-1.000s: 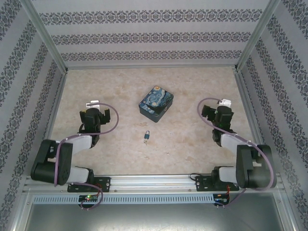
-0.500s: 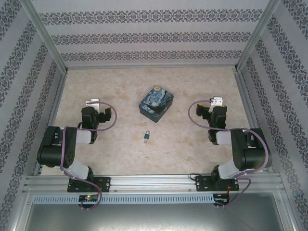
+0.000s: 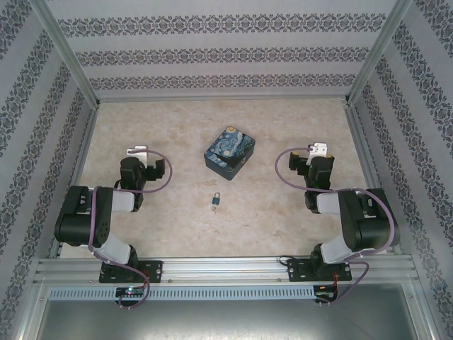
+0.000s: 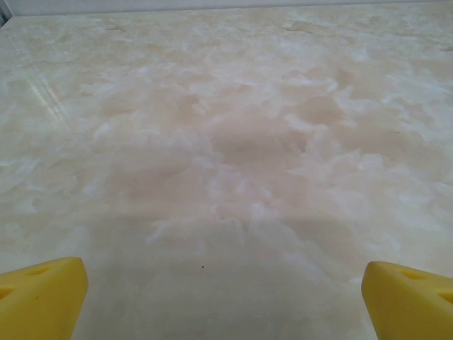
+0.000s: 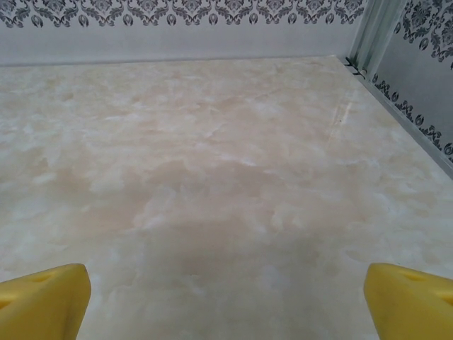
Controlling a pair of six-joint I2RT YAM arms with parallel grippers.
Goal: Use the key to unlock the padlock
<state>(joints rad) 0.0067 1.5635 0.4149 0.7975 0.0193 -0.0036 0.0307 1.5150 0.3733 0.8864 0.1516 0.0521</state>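
The tiny blue-grey padlock (image 3: 216, 200) lies on the marbled table, near the middle between the two arms. A thin dark sliver, the key (image 3: 214, 210), lies right against its near side. My left gripper (image 4: 226, 301) is open, its yellow fingertips (image 4: 42, 294) wide apart over bare table. Its wrist (image 3: 134, 170) is well to the left of the padlock. My right gripper (image 5: 226, 301) is open too, with nothing between its yellow fingertips (image 5: 407, 297). Its wrist (image 3: 317, 170) is far to the right of the padlock.
A rectangular blue-and-yellow swirl-painted tin (image 3: 230, 149) stands just behind the padlock. Patterned walls (image 3: 226, 57) close the table in at the back and on both sides. Purple cables (image 3: 159, 173) loop beside each wrist.
Both arms' elbows have moved forward and lower. The left gripper shifted a little right, the right wrist a little left. Both grippers stayed open; the padlock and key have not moved.
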